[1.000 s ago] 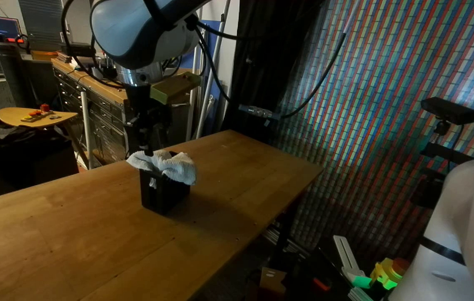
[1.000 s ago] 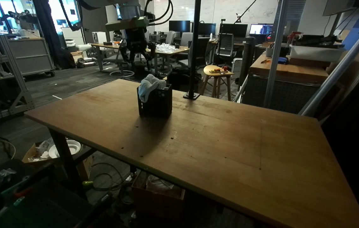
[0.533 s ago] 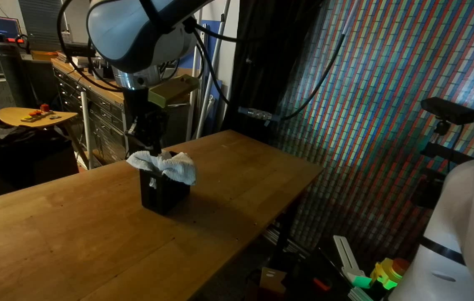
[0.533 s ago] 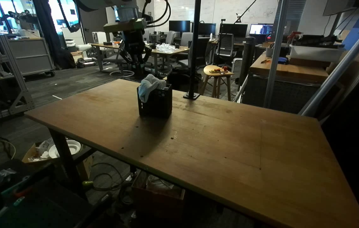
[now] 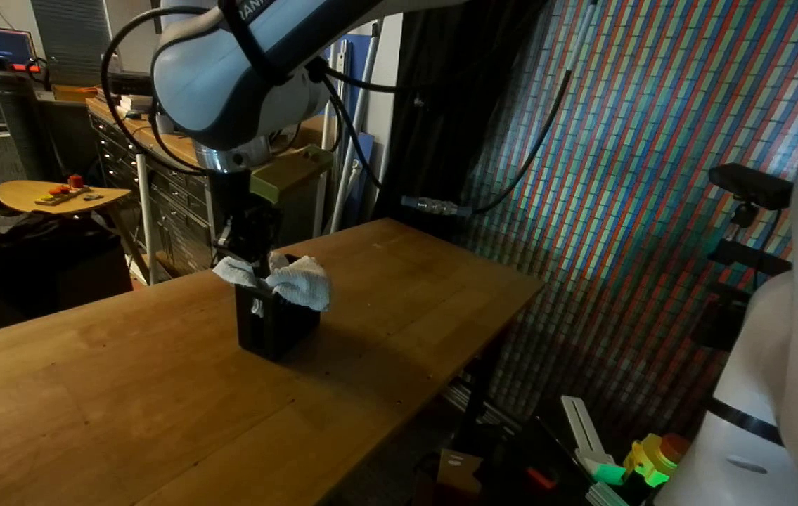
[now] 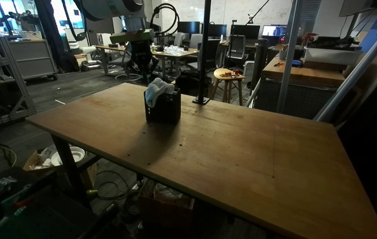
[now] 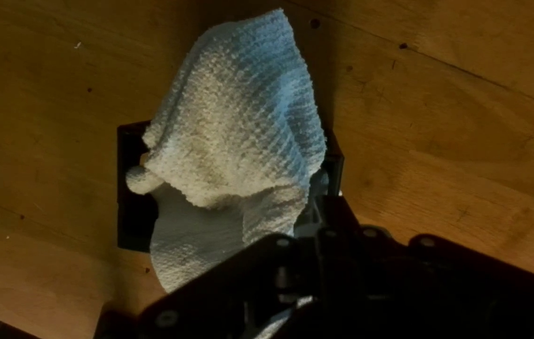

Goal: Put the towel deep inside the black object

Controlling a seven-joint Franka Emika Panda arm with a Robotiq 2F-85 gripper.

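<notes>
The pale towel (image 7: 234, 113) is bunched in the mouth of the black object (image 7: 132, 226), with folds sticking up above the rim and one flap hanging over a side. In both exterior views the black object (image 5: 275, 327) (image 6: 164, 108) stands upright on the table, the towel (image 5: 300, 283) (image 6: 157, 91) bulging from its top. My gripper (image 7: 330, 207) is shut, its fingers pointing down close over one edge of the container; no cloth shows between the tips. In an exterior view the gripper (image 5: 260, 261) reaches down among the folds; whether it touches them I cannot tell. The container's inside is mostly hidden.
The wooden table (image 5: 124, 393) extends widely around the container. A black upright pole (image 6: 204, 59) is fixed at the table's edge near the container. Beyond that edge stand a stool (image 6: 229, 73) and a drawer cabinet (image 5: 174, 218).
My gripper has gone from open to shut and come lower toward the towel. The towel and the black object have stayed in place.
</notes>
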